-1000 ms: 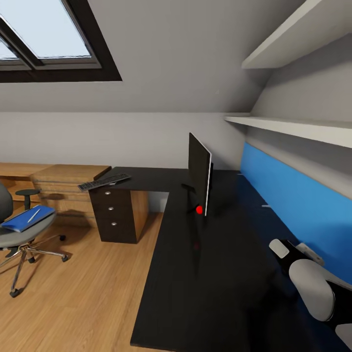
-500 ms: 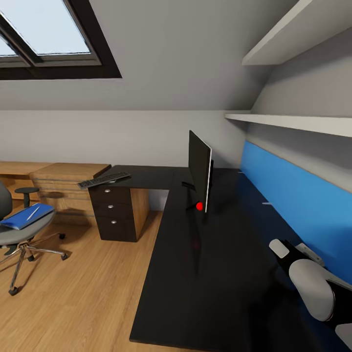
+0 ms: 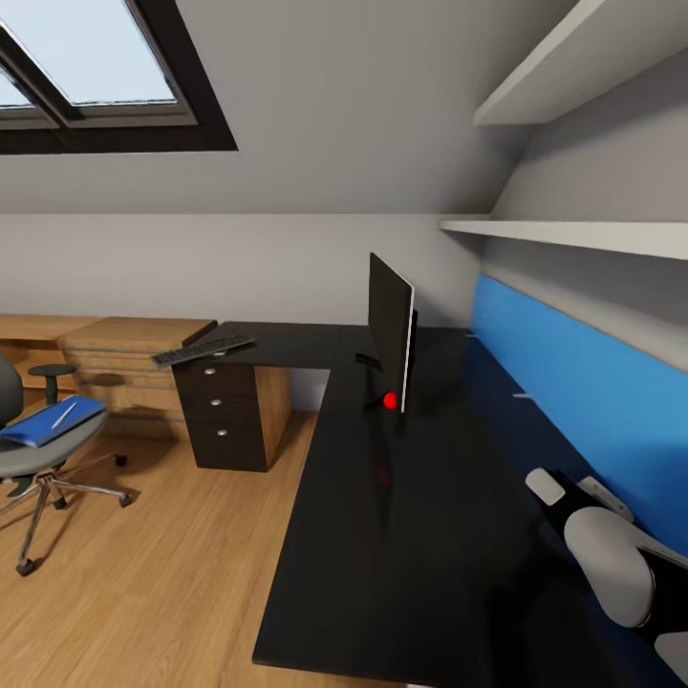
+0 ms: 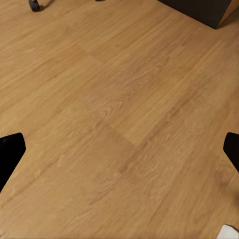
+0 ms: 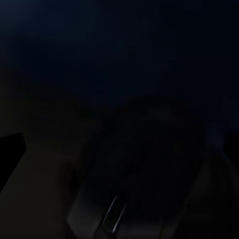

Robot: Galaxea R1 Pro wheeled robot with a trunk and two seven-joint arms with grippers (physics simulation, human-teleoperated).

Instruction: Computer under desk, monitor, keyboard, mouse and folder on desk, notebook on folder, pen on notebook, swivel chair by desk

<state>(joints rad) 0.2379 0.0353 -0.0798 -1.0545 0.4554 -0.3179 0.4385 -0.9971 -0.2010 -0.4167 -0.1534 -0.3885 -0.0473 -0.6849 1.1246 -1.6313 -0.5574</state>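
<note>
Head view: desk (image 3: 401,535) spreading wide; monitor (image 3: 392,336) standing edge-on mid-top, keyboard (image 3: 203,351) overhanging the far-left corner. Swivel chair (image 3: 38,449) sitting well apart on open floor (image 3: 172,564), carrying folder (image 3: 50,423) and pen (image 3: 64,415).
Left wrist: left gripper (image 4: 119,154) hanging with fingers spread over bare floor.
Right wrist: too dark; right gripper state can't be told.

The chair (image 3: 38,440) is cut off at the picture's left edge, so its back hardly shows. On its seat, the folder (image 3: 53,422) covers part of the cushion, and the pen (image 3: 64,415) on it is a thin sliver. The right arm (image 3: 607,559) runs off the corner, its fingers hidden. The right wrist view is too dark to read the mouse (image 5: 144,164) clearly.
</note>
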